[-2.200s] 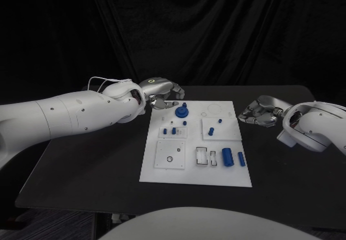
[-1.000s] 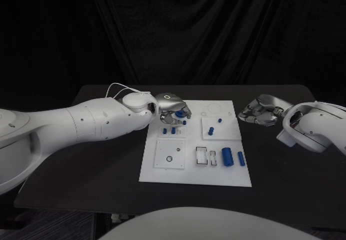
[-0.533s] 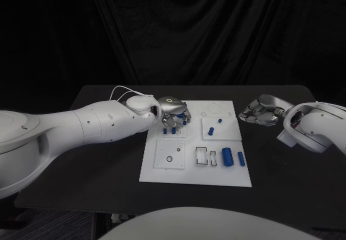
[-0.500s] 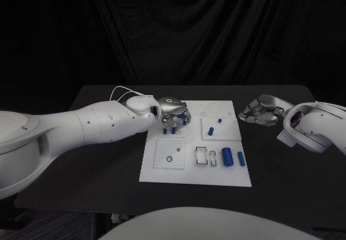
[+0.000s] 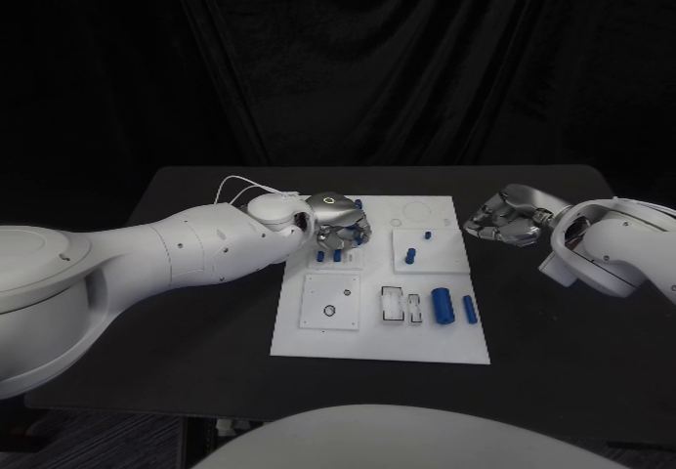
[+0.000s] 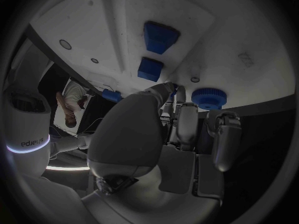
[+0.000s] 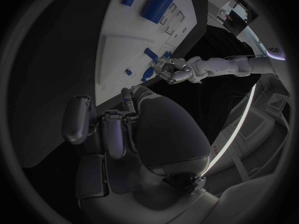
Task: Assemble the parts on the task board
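Parts [image 5: 327, 256] just beneath left hand [image 5: 338, 217]

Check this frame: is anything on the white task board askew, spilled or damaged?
Nothing stands out. The white task board lies flat and square on the black table; the large blue cylinder and small blue pegs sit tidily. The left hand hovers over the board's far corner, the right hand beside the board.

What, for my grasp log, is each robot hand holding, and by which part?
Cannot be told for the left robot hand: its fingers sit by the blue toothed knob, contact unclear. The right robot hand holds nothing.
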You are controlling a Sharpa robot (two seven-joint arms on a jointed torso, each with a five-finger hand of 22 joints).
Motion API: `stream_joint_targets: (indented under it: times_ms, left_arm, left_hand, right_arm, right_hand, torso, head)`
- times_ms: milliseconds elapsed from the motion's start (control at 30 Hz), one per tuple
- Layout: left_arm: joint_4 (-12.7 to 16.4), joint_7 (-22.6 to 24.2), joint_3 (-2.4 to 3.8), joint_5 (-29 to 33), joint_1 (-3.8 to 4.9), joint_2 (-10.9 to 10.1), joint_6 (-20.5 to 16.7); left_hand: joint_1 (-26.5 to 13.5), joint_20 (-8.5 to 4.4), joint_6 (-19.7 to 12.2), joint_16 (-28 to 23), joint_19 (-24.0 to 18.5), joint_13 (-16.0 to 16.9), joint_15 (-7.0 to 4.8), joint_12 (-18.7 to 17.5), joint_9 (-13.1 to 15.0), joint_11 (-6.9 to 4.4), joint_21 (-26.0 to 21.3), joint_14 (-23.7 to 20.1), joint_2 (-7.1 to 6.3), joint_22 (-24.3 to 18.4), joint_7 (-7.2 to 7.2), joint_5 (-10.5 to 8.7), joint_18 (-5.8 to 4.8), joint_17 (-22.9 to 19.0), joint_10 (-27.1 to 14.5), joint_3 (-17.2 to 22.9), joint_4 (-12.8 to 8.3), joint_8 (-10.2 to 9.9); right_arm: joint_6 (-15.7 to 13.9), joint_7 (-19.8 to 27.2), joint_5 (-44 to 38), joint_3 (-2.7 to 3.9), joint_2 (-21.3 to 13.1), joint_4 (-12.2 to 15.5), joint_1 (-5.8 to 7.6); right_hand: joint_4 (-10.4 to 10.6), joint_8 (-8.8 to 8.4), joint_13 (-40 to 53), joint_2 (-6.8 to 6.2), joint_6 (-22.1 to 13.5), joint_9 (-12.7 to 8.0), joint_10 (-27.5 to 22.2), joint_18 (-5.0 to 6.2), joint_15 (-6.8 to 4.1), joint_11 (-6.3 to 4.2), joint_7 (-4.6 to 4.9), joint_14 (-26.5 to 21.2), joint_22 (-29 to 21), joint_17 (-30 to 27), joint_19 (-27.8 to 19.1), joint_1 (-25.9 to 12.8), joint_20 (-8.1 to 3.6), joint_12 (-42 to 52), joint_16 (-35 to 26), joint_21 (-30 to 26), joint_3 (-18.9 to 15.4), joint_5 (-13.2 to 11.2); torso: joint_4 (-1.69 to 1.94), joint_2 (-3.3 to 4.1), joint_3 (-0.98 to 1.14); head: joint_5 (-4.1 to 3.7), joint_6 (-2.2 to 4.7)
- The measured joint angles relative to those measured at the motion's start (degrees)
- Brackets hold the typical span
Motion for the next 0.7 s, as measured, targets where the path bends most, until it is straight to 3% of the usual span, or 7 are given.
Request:
stream_joint_targets:
  times_ms: [167, 367, 700]
  left_arm:
    - [-0.26, 0.19, -0.05, 0.00, -0.27, -0.01, -1.53]
    - [0.08, 0.49, -0.15, -0.03, -0.41, -0.41, -2.82]
    - [3.07, 1.07, -0.20, -0.10, -0.45, -2.90, -5.78]
  left_hand:
    - [0.32, 0.63, 1.31, 0.29, 0.02, -0.41, -0.33, 0.00, -0.02, -0.34, 0.00, 0.34, 0.31, 0.00, 0.64, 0.49, 0.01, 0.66, 1.46, 0.30, -0.37, 0.56]
    - [0.77, 2.23, 3.79, 0.73, 0.02, -0.83, -1.00, 0.65, 0.15, -0.99, 0.00, 1.25, 0.75, 0.00, 0.91, 0.48, 0.00, 1.45, 4.10, -0.15, -1.14, 1.54]
    - [0.89, 4.00, 7.10, 1.36, 0.09, -1.34, -1.32, 0.86, 0.63, -1.26, 0.00, 2.36, 0.85, 0.00, 1.16, 0.88, 0.01, 2.44, 7.20, -1.04, -2.00, 2.68]
  right_arm:
    - [0.03, -0.01, 0.01, 0.00, 0.02, -0.03, -0.16]
    - [0.11, -0.03, 0.01, 0.00, 0.02, -0.06, -0.37]
    - [0.37, -0.10, 0.02, -0.01, -0.06, -0.10, -0.46]
  right_hand:
    - [0.00, 0.00, 0.00, 0.00, 0.00, 0.00, 0.00, 0.00, 0.00, 0.00, 0.00, 0.00, 0.00, 0.00, 0.00, 0.00, 0.00, 0.00, 0.00, 0.00, 0.00, 0.00]
    - [0.00, 0.00, 0.00, 0.00, 0.00, -0.01, 0.00, 0.00, 0.00, 0.00, 0.00, 0.00, 0.00, 0.00, 0.00, 0.00, 0.00, 0.00, 0.00, 0.00, 0.00, 0.00]
    - [-0.15, 0.00, 0.00, 0.00, 0.00, -0.01, 0.00, 0.00, 0.00, 0.00, 0.00, 0.00, 0.00, 0.00, 0.00, 0.00, 0.00, 0.00, 0.00, 0.00, 0.15, 0.27]
  torso:
    - [-0.14, 0.05, -0.02]
    - [-0.14, 0.05, -0.02]
    - [-0.02, 0.01, 0.02]
  head:
    - [0.13, 0.00]
    - [-0.01, 0.00]
    - [0.00, 0.00]
